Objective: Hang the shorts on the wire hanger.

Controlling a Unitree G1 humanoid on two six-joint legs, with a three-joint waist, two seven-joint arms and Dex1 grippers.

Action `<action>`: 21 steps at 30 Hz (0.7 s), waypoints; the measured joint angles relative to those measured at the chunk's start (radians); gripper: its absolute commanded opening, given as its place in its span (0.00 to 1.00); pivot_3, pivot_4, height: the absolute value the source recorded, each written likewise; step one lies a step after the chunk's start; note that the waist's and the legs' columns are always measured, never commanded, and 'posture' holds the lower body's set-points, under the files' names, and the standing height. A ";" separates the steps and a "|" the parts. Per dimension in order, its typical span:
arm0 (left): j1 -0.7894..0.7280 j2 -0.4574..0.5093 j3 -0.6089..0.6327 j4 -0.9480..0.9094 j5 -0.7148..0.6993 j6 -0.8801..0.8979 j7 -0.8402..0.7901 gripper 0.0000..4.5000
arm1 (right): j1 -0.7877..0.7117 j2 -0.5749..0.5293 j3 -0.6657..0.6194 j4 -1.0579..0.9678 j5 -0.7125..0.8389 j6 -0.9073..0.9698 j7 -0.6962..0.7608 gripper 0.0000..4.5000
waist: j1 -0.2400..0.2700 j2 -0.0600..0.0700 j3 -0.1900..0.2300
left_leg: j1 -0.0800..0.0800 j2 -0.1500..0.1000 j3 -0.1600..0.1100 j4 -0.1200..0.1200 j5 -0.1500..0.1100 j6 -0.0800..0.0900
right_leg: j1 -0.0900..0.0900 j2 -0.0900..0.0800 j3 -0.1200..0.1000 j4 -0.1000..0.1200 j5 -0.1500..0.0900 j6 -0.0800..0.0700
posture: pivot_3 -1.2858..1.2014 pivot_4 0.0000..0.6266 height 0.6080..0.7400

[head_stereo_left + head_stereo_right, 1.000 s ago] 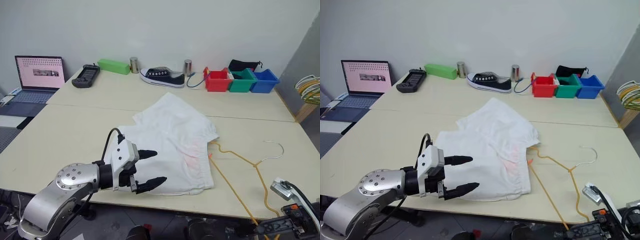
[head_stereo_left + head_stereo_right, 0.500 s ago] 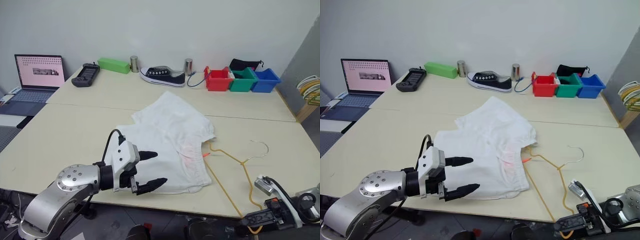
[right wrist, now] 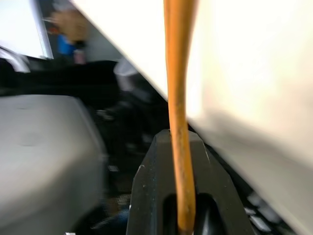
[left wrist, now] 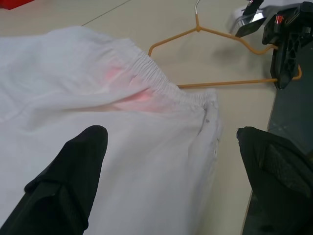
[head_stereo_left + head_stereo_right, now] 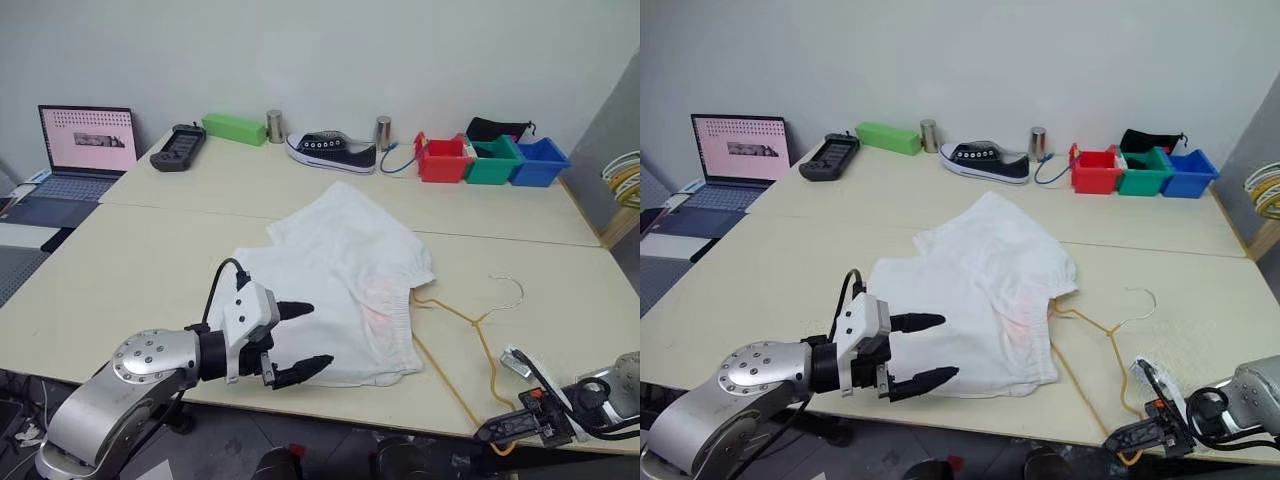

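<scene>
A round silver joint housing studded with small screws, a white wrist block, a looping black cable and black fingers [image 5: 296, 309] are seen.

Three bins [image 5: 491, 160], two metal cans [image 5: 274, 126]

A pale desk [image 5: 150, 260] stands against a plain white wall [image 5: 330, 50]. A grey panel [image 5: 610, 130] rises at three o'clock.

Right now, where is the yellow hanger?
The wire hanger lies on the table's near right part, just right of the white shorts, its near corner pinched by the right gripper.
</scene>
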 measured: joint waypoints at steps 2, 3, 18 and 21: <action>0.000 0.002 0.000 0.000 0.002 -0.002 0.000 1.00 | 0.005 -0.055 0.024 0.011 -0.041 -0.068 0.042 0.00 | 0.001 0.000 0.000 | 0.000 0.000 0.000 0.000 0.000 0.000 | 0.000 0.000 0.000 0.000 0.000 0.000 | 0.45 0.12 1.00; 0.000 0.002 0.000 0.000 0.003 -0.002 0.000 1.00 | 0.006 -0.072 0.029 0.016 -0.052 -0.088 0.059 0.00 | 0.001 0.000 0.001 | 0.000 0.000 0.000 0.000 0.000 0.000 | 0.000 0.000 0.000 0.000 0.000 0.000 | 0.45 0.12 1.00; -0.004 0.007 -0.007 0.012 0.008 -0.030 -0.014 1.00 | 0.042 -0.309 -0.027 -0.036 0.006 -0.170 0.360 0.00 | -0.007 0.004 0.003 | 0.000 0.002 0.001 -0.001 -0.002 -0.002 | -0.001 0.000 -0.001 0.000 -0.001 0.000 | 0.43 0.11 1.00; -0.015 0.007 -0.010 0.016 0.010 -0.036 -0.019 1.00 | 0.027 -0.299 -0.036 -0.082 0.044 -0.143 0.361 0.00 | -0.007 0.004 0.003 | 0.000 0.002 0.002 -0.001 -0.002 -0.003 | -0.001 0.000 -0.001 0.000 0.000 0.002 | 0.43 0.10 1.00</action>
